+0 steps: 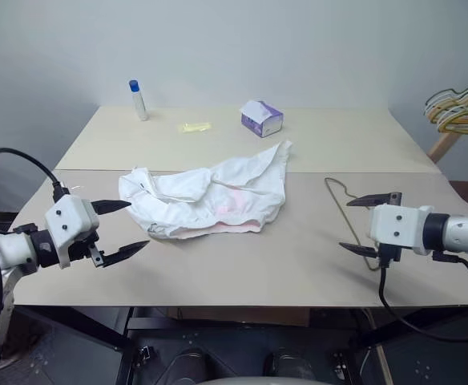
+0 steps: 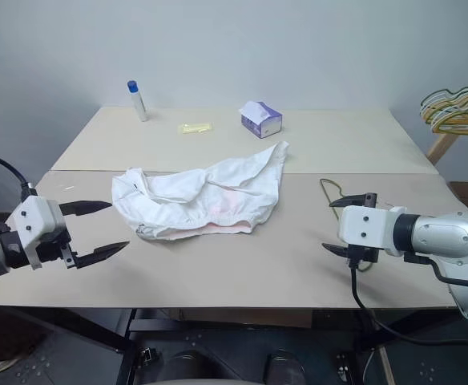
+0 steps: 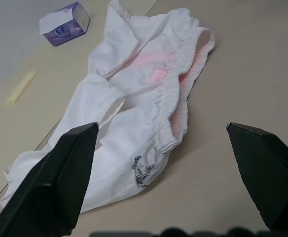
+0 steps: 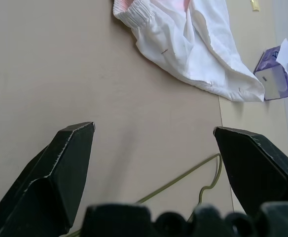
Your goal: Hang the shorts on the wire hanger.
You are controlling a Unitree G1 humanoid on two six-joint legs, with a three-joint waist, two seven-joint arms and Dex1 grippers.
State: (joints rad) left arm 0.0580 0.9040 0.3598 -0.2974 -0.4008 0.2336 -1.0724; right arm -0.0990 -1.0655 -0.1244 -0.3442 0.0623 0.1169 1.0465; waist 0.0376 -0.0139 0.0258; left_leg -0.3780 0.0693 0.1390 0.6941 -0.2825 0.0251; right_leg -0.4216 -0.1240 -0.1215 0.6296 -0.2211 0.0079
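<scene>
Shorts (image 1: 210,199) lying crumpled near the middle of the desk (image 1: 242,269), just on the near side of the seam between the two desk panels, gathered waistband turned toward the near edge, one leg reaching up and across the seam toward the tissue box (image 1: 262,119). Faint pink showing through the fabric by the waistband; small dark mark near the hem in the left wrist view.

Wire hanger (image 1: 348,210) flat on the desk to the right of the shorts, apart from them, partly hidden behind the right tool (image 1: 368,224); hook curling toward the far side.

Left tool (image 1: 123,229) held above the near left part of the desk, fingers spread wide, nothing between them, pointing toward the shorts' left end and just short of it. Right tool likewise spread wide and empty, over the hanger's near part, pointing left toward the shorts.

Bare desk surface between shorts and near edge, and a bare strip between shorts and hanger. Far panel carrying a white bottle with blue cap (image 1: 138,100) near its back left, a small yellow item (image 1: 194,127) and the tissue box, all well apart from the shorts' main bulk. Bunch of hangers (image 1: 458,108) on a wooden rack beyond the desk's right edge.
</scene>
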